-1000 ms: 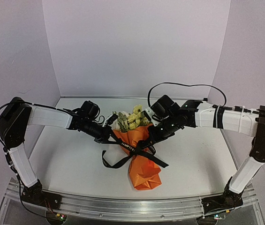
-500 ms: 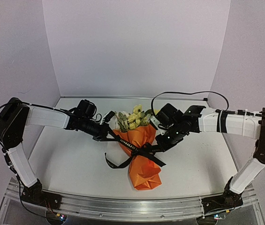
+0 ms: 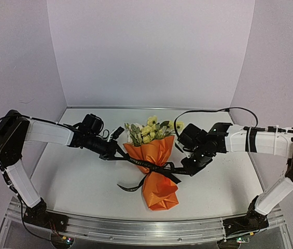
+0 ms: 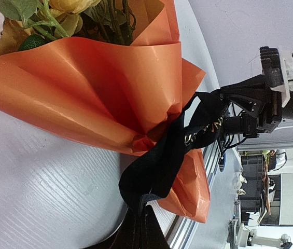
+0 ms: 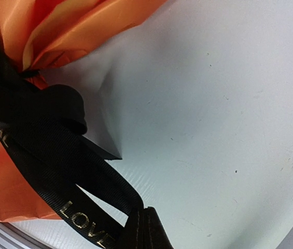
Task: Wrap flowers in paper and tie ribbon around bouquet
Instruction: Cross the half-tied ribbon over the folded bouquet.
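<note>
**Left gripper** (image 3: 116,154): fingers pressed together, pinching the black ribbon (image 3: 154,167) on its own side of the knot.

**Right gripper** (image 3: 189,170): fingers pressed together, pinching the ribbon on the opposite side. Pale "LOVE" lettering sits just beside its tips.

**Ribbon:** pulled straight between the two grippers and cinched around the waist of the bouquet (image 3: 155,176). One loose tail droops on the left gripper's side.

**Bouquet:** lies on the white table (image 3: 79,181), between the grippers.

**Flowers** (image 3: 149,132): yellow and cream blooms with green leaves, beyond both grippers.

**Paper** (image 3: 159,194): orange cone, its folded foot on the near side of both grippers.
</note>
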{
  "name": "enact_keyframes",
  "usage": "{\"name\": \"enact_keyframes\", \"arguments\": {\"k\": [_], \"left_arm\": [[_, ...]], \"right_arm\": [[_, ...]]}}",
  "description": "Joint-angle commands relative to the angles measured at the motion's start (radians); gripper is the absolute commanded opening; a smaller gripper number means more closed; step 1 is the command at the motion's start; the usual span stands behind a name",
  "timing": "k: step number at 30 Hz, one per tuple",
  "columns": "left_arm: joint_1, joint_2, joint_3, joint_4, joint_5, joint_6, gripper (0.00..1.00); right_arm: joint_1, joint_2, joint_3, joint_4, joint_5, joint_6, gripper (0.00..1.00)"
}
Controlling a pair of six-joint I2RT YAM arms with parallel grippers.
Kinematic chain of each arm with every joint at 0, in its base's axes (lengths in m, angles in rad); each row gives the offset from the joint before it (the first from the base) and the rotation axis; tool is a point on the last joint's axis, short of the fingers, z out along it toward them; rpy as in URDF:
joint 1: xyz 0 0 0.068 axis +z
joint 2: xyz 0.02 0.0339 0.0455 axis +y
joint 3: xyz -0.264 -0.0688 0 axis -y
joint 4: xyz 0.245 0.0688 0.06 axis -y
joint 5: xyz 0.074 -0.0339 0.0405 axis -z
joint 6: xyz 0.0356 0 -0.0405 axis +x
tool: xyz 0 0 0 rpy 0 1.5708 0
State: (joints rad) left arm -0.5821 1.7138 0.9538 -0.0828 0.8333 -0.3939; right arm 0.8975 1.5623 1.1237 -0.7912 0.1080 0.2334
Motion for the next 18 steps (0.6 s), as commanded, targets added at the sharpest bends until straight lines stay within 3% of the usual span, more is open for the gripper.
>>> {"name": "enact_keyframes", "arguments": {"k": [1,12,18], "left_arm": [[0.01,-0.056,-0.014,0.047,-0.007,-0.006,0.0],[0.022,-0.065,-0.015,0.09,-0.03,-0.048,0.02],[0.012,-0.041,-0.021,0.211,-0.034,-0.161,0.35]], "right_arm": [[0.014,-0.003,0.061,-0.118,0.096,-0.059,0.0],[0.014,0.088,0.142,-0.091,0.012,-0.126,0.0],[0.027,0.089,0.164,-0.077,-0.022,-0.104,0.0]]}}
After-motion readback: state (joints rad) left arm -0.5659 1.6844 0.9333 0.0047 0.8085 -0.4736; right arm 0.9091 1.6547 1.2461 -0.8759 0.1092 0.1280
